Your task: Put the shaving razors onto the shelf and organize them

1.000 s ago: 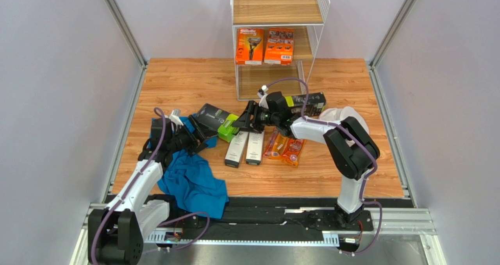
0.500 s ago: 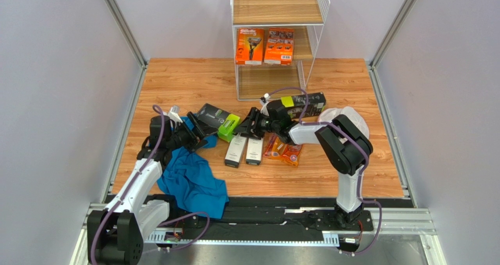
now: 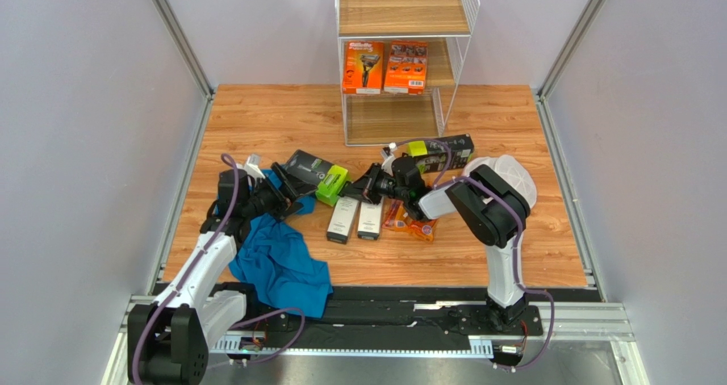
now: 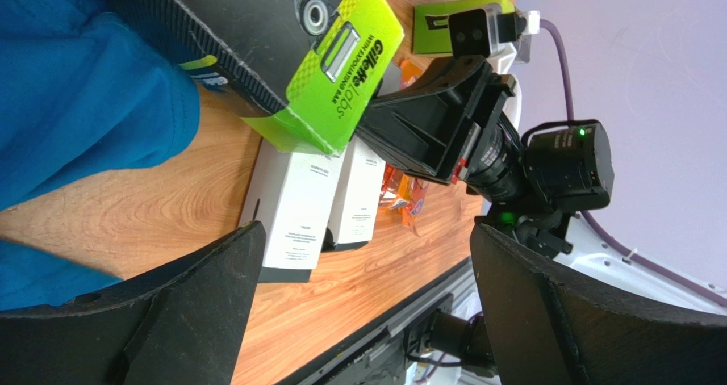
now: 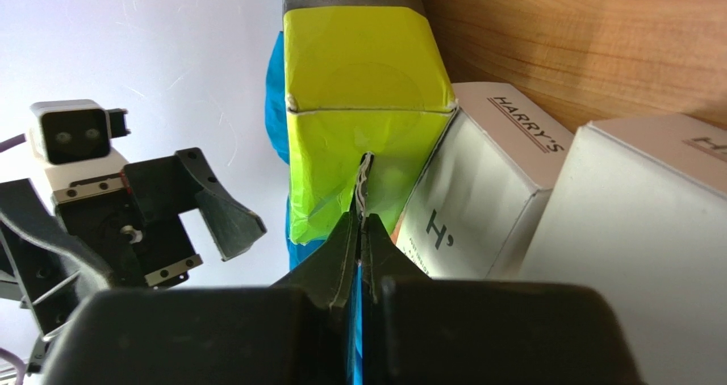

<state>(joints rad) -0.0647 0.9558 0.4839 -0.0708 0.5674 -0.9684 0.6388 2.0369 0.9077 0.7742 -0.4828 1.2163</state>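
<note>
A black razor box with a lime-green end [image 3: 317, 175] lies on the table, partly on a blue cloth [image 3: 277, 261]. My right gripper [image 3: 363, 186] [image 5: 360, 219] is shut, its tips against the lime-green end [image 5: 363, 121], where a thin crease of clear wrap shows. My left gripper [image 3: 284, 198] [image 4: 367, 232] stands wide open beside the box's other side, holding nothing. Two slim white boxes [image 3: 343, 217] [image 3: 370, 215] lie just in front of the box. Orange blister packs [image 3: 414, 216] lie under the right arm. Another black box [image 3: 445, 151] lies behind it.
The white wire shelf [image 3: 465, 27] stands at the back, with two orange boxes [image 3: 363, 67] [image 3: 406, 66] on its middle tier. A round white mesh item [image 3: 509, 174] lies behind the right arm's elbow. Grey walls close in both sides.
The right gripper has come down to the lime-green end of the box and shut. The left arm has barely moved and stays open.
</note>
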